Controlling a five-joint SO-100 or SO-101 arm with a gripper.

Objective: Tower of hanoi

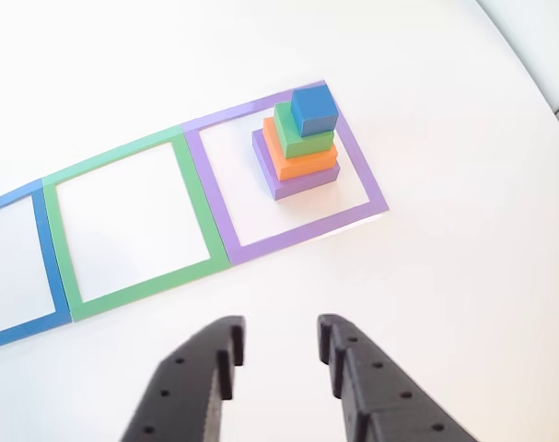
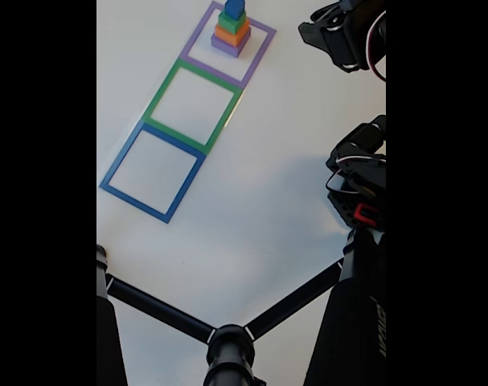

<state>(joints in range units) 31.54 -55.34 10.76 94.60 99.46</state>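
Four matte square blocks stand stacked as one tower on the white tabletop (image 1: 463, 230): a flat purple block (image 1: 297, 184) at the bottom, an orange block (image 1: 302, 162) on it, a green block (image 1: 302, 140) next, and a small blue cube (image 1: 314, 109) on top; each sits slightly skewed on the one beneath. In the other view the tower rests inside the flat purple square outline (image 1: 357, 170), toward its 1 o'clock corner; at 9 o'clock of that outline lies a flat green square outline (image 1: 192, 193), sharing an edge with it; further toward 9 o'clock a flat blue square outline (image 1: 47, 267) touches the green one. The black two-fingered hand (image 1: 281, 343) enters at 6 o'clock of the other view, its fingers spread apart with bare tabletop between them, gripping nothing, well apart from the tower. In the fixed view the tower (image 2: 231, 30) stands at 12 o'clock; black tripod legs (image 2: 159, 310) cross at 6 o'clock.
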